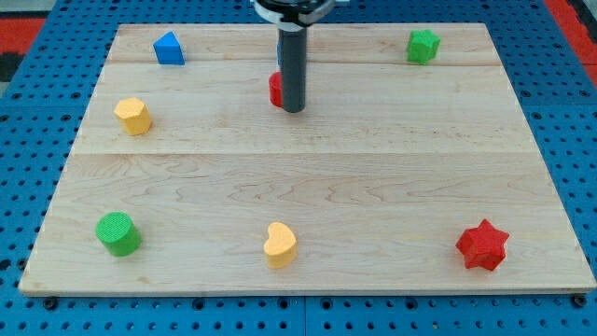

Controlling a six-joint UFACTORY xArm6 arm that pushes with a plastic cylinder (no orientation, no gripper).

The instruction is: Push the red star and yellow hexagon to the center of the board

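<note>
Red block [275, 90], prob. touching my tip [293, 109]

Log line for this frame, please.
tip beside partly hidden red block, upper centre | red star bottom right, untouched | yellow hexagon left, untouched | task not started

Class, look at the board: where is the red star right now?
The red star sits near the board's bottom right corner in the camera view, well right of the yellow heart and far from my tip near the top centre.

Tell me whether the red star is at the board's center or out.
Out: the red star sits near the board's bottom right corner.
</note>
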